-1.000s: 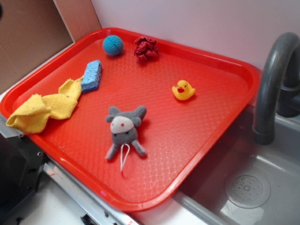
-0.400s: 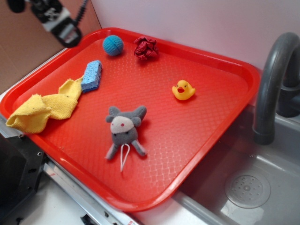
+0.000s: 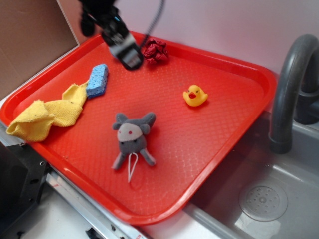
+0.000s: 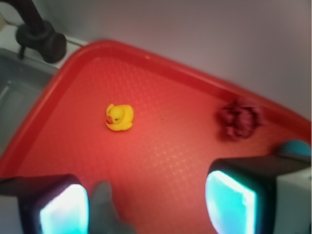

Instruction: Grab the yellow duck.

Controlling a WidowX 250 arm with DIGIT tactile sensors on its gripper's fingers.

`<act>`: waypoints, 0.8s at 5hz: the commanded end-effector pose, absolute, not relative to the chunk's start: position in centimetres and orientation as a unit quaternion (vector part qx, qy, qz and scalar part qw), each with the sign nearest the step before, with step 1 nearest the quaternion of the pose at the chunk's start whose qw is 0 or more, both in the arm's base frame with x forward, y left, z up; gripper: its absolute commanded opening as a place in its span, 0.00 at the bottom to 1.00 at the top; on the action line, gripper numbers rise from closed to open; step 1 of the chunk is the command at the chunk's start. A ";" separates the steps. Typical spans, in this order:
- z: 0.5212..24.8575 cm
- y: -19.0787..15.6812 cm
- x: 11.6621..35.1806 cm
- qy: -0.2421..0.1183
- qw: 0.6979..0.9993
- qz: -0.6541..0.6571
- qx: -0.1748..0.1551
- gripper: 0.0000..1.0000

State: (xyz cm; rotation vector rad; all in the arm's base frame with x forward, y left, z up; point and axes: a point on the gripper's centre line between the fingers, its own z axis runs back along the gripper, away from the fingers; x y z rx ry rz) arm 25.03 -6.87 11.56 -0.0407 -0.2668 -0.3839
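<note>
Black claw (image 3: 130, 59) high, agape, far frm yellow duck (image 3: 195, 95).

Pale wall (image 3: 214, 25) behind, brown board (image 3: 30, 40) at left, grey sink (image 3: 269, 199) with faucet (image 3: 291, 89)

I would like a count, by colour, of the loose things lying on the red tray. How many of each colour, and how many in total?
Yellow: 2, the yellow duck and the yellow cloth
Blue: 2, the blue sponge and the blue ball, seen only at the wrist view's edge
Dark red: 1, the crumpled red item
Grey: 1, the grey plush toy
Total: 6
</note>
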 end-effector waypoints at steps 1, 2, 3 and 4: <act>9.6 -9.1 29.2 -0.148 0.961 -0.233 -0.021 1.00; 8.2 -9.8 29.9 -0.138 0.959 -0.247 -0.021 1.00; 6.9 -10.2 30.4 -0.131 0.948 -0.284 -0.062 1.00; 6.1 -10.7 30.7 -0.117 0.946 -0.300 -0.046 1.00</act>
